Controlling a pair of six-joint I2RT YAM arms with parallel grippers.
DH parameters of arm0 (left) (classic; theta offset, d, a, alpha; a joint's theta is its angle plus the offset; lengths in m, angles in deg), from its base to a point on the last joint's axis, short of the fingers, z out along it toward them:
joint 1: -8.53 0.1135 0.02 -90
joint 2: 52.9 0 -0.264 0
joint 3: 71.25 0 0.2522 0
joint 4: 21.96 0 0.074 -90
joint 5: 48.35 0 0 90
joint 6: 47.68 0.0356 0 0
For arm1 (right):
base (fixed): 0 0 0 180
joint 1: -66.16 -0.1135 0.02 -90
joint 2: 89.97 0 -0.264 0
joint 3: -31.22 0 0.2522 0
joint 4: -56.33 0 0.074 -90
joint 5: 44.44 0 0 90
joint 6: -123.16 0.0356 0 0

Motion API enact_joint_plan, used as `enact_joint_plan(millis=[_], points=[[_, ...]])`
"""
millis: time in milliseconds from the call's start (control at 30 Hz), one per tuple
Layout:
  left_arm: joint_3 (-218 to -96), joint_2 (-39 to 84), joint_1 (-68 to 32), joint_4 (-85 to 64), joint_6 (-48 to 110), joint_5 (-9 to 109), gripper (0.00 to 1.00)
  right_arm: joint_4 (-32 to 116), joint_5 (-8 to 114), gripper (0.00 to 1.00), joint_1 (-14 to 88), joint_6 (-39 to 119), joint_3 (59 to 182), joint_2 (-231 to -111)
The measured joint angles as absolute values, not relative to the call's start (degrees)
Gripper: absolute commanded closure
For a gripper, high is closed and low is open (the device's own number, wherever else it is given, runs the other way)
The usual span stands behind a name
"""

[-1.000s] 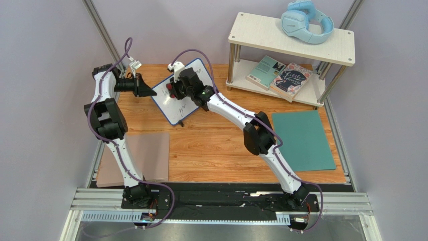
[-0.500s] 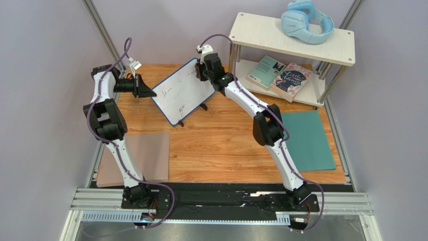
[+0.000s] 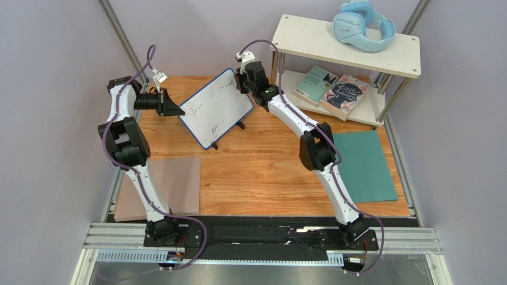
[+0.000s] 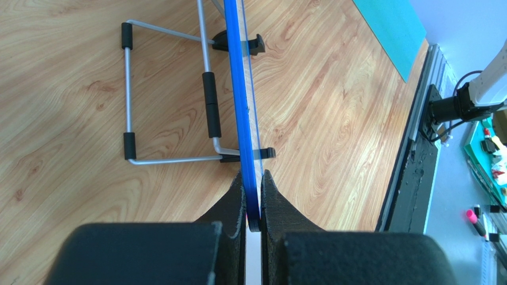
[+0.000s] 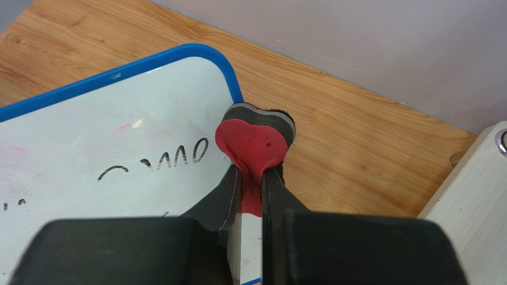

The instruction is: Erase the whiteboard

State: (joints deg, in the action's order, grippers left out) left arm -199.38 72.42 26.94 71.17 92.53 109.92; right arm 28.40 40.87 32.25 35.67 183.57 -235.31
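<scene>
Erasure of small glossy blue-framed whiteboard [image 3: 215, 107], standing tilted left of centre on the wooden table [image 3: 268, 178]. Its edge is clamped by the left gripper [image 4: 253, 178]; the right gripper [image 5: 253, 172] pinches a red-and-black foam eraser [image 5: 256, 138] at its top corner. Advisable: pad flat, firm overlapping passes across the black handwriting [image 5: 178, 155].

This is a robotics test cell in a lab, not anyone's home. I stand bolted to a black plate [image 3: 262, 234] on slotted aluminium rails [image 3: 113, 240] at the near edge of a wooden table [image 3: 262, 172]. Bare metal posts [image 3: 119, 35] rise against the plain lilac walls [image 3: 53, 89] that box the table in. Purple cables [image 3: 150, 56] loop openly along my arms [image 3: 128, 142]. What lies around reads as staged props (tidy, spaced apart): a small shelf [image 3: 309, 38] with headphones [image 3: 363, 24] and two books [image 3: 336, 92], a teal mat [image 3: 363, 169], a pinkish mat [image 3: 178, 184] and a little whiteboard [image 3: 217, 107].
</scene>
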Motion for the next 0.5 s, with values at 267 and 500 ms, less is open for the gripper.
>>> enact_joint_plan(millis=[267,500], points=[[-198.92,72.09,27.08,71.28,92.6,109.81,1.0,31.57,39.63,1.0,31.33,34.75,184.42,-235.7],[-198.68,72.02,27.21,71.26,92.6,109.74,1.0,33.6,40.15,1.0,31.03,33.92,184.66,-236.05]])
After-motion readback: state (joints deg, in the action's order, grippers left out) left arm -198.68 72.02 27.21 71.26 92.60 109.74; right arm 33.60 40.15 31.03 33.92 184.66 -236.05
